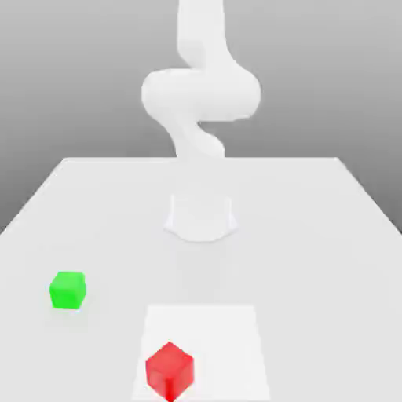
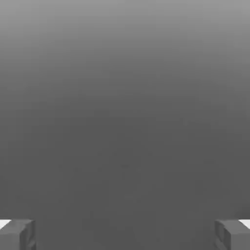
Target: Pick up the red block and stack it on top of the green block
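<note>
A white arm [image 1: 201,98] was seen rising from its base [image 1: 201,218] at the far middle of the pale tabletop [image 1: 314,235]. The red block [image 1: 169,370] was set on a lighter square patch [image 1: 228,338] at the near edge, turned corner-on. The green block [image 1: 67,290] was placed well apart from it, toward the exterior view's left and slightly farther back.

Broad white table [image 1: 330,235], smooth and matte, narrowing toward the far edge. Slightly brighter white square patch [image 1: 228,338] near the front edge. Behind, plain grey backdrop [image 1: 71,71], lighter at top, darkening downward. Soft, even light, barely any shadow.
</note>
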Available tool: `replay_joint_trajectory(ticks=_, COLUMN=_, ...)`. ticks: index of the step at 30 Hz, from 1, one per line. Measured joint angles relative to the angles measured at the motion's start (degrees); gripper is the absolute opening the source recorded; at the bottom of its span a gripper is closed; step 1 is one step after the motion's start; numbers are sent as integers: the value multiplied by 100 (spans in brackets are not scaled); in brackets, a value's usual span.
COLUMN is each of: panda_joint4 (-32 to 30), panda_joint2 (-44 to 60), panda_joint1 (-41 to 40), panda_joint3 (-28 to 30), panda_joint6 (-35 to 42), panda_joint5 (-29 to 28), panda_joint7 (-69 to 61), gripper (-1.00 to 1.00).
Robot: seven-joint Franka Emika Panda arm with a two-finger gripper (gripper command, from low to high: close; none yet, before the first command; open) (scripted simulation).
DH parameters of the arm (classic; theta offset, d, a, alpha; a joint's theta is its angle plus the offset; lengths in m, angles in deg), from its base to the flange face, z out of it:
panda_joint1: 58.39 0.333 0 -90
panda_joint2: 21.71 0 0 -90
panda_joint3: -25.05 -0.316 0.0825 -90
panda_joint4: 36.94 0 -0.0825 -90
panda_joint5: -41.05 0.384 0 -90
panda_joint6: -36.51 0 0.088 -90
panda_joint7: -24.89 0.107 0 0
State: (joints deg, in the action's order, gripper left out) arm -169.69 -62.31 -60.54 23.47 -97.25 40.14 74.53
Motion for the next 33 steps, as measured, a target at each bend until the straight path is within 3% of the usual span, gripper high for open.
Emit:
replay_joint_trajectory(ticks=16, panda_joint4=-621, panda_joint2=3370, panda_joint1=-909, panda_joint3=-516, panda_joint6=-1269, panda_joint5=-609, panda_joint7=2454, gripper=0)
replay_joint_trajectory(ticks=25, panda_joint4=-952, panda_joint2=5173, panda_joint1=-1021, panda_joint3=-480, panda_joint6=-2047, panda_joint5=-281, panda_joint7=3294, gripper=0)
replay_joint_trajectory(ticks=29, panda_joint4=-861, panda_joint2=5998, panda_joint1=-924, panda_joint3=-345, panda_joint6=-2694, panda_joint5=-406, panda_joint7=3461, gripper=0)
replay_joint_trajectory(ticks=30, panda_joint4=-836, panda_joint2=6172, panda_joint1=-890, panda_joint3=-303, panda_joint6=-2838, panda_joint5=-445, panda_joint7=3492, gripper=-100)
replay_joint_trajectory(ticks=33, panda_joint4=-835, panda_joint2=6172, panda_joint1=-889, panda_joint3=-304, panda_joint6=-2843, panda_joint5=-448, panda_joint7=3494, gripper=-100)
